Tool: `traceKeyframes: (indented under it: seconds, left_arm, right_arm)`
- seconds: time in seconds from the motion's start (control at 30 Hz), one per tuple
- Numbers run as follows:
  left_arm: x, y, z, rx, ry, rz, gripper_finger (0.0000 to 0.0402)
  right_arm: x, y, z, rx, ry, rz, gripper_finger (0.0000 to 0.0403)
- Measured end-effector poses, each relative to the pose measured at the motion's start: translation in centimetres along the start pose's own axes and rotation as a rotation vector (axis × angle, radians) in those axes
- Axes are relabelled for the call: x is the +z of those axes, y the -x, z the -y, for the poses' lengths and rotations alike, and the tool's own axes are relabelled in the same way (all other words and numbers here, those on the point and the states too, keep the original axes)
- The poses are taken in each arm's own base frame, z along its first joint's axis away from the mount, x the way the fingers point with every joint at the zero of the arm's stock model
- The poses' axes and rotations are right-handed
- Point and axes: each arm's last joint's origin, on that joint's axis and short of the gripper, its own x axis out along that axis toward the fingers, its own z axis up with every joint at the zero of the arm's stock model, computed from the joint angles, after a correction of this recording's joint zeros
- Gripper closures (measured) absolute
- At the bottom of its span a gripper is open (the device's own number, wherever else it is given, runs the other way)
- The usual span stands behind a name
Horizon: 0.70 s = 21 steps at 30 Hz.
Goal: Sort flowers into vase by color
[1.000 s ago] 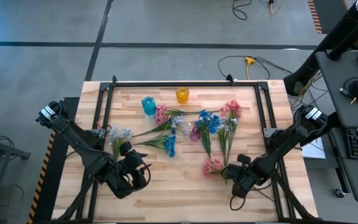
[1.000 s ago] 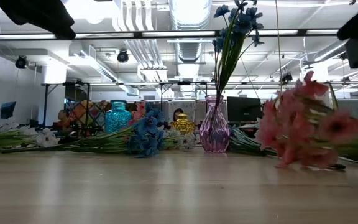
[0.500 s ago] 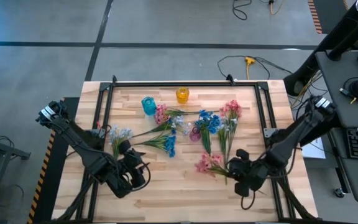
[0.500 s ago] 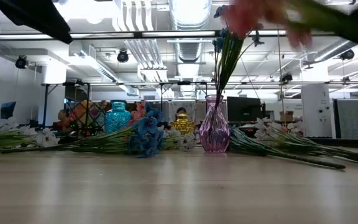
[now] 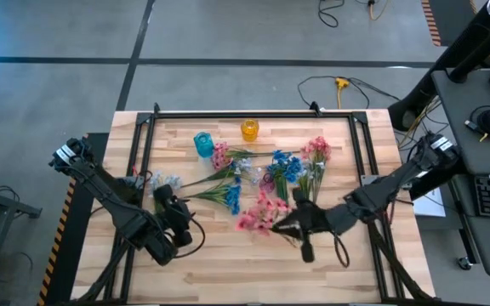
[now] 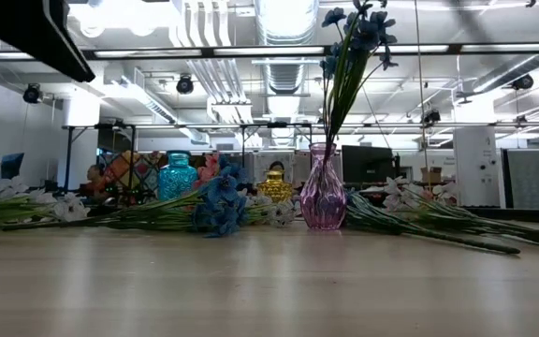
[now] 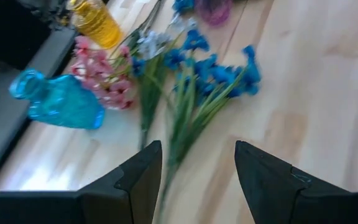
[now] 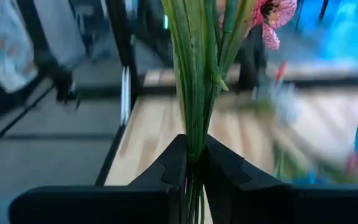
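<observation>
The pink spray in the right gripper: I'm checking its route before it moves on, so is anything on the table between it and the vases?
The right gripper holds the pink spray above the table. Toward the blue vase and yellow vase, loose flowers lie flat; the purple vase with blue blooms stands close by.

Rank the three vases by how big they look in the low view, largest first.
1. purple vase, clearly the tallest, with blue flowers standing in it.
2. teal vase.
3. amber vase, smallest.
The purple vase also stands nearer the camera, which adds to its apparent size; the amber one is partly hidden behind flowers.
</observation>
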Motion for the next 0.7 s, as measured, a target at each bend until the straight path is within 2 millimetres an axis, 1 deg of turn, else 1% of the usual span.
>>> traceKeyframes:
  seconds: [0.1, 0.2, 0.37, 0.57, 0.7]
  left_arm:
    - [-0.3, 0.0, -0.6, 0.048, -0.061, -0.028, 0.0216]
    - [-0.6, 0.1, -1.2, 0.088, -0.113, -0.051, 0.0216]
    - [-1.0, 0.5, -1.2, 0.092, -0.152, -0.051, 0.0216]
    - [-2.2, 1.0, -0.8, 0.071, -0.150, -0.035, 0.0216]
    - [-3.5, 0.9, -0.7, 0.077, -0.134, -0.032, 0.0216]
  right_arm:
    - [0.6, -1.7, 0.8, -0.037, 0.047, 0.121, 0.0370]
    - [1.2, -3.1, 1.9, -0.123, 0.082, 0.239, 0.0370]
    - [1.9, -4.8, 3.7, -0.226, 0.132, 0.403, 0.0370]
    - [2.2, -6.3, 6.8, -0.316, 0.141, 0.514, 0.0370]
    - [2.0, -7.5, 8.5, -0.323, 0.140, 0.566, 0.0370]
